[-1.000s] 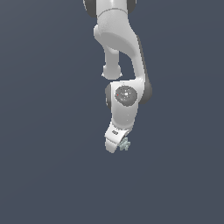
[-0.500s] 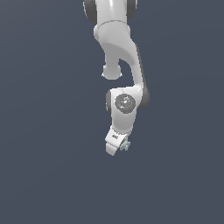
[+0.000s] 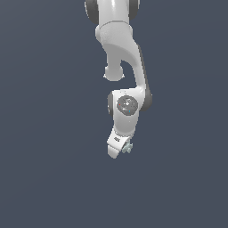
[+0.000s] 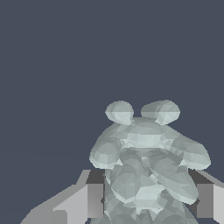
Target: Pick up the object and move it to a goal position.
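1 object (image 4: 146, 166) in 1 claw (image 3: 121, 151)

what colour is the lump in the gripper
Pale grey-green object, plain and unpatterned; clearest in the wrist view.

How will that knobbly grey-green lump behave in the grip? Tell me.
The knobbly lump looks rigid, so it probably won't flex. Its rounded bumps give the end effector fingers uneven contact on either side, so it may pivot or slip. In the exterior view it looks tiny, so likely light.
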You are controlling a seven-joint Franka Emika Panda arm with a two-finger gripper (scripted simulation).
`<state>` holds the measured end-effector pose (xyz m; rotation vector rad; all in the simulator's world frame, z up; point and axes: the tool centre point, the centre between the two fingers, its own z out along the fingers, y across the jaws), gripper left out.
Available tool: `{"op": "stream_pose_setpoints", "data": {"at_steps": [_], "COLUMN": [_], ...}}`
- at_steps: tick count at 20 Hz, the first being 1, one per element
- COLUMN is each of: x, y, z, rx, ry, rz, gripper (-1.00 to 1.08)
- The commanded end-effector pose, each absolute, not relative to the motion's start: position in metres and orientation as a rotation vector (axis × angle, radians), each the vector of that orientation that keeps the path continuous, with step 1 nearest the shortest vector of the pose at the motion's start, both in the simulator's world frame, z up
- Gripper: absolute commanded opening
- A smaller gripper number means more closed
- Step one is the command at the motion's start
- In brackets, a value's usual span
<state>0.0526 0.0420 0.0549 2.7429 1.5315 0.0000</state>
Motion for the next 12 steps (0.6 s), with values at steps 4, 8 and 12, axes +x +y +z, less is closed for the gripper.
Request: {"op": "stream_pose_setpoints", "data": {"at_steps": [4,8,12], "x": [0.052,0.046,0.037], "y": [0.041,0.034,0.021], "z": [0.056,0.059,0.066], "rx": [2.743,2.743,2.743], "ry": [1.532,1.532,1.532], "rz": [0.0,0.0,0.0], "gripper": [-1.0,-1.0,-1.0]}}
